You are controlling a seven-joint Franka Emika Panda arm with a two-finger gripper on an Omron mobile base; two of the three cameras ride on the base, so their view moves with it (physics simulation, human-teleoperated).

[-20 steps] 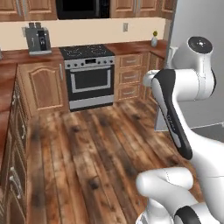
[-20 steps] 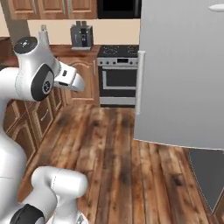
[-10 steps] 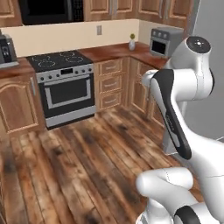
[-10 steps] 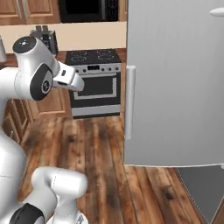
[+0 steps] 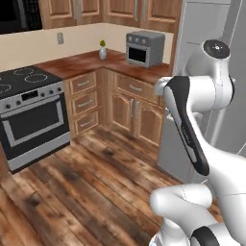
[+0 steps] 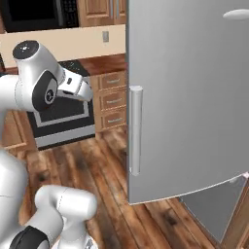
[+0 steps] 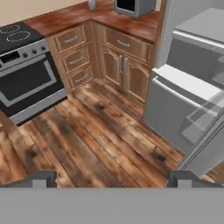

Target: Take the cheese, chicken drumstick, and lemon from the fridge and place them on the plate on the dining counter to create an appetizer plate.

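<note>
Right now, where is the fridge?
The fridge fills the right side of the right base view, its door open, just right of the wooden drawers.

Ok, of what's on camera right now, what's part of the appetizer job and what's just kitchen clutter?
Part of the job:
- fridge, door swung open, grey inner shelves showing in the hand view
- end effector, fingertips apart, holding nothing

Just lying about:
- stove
- toaster oven on the corner counter
- small vase beside it
- wooden drawers and cupboards
</note>
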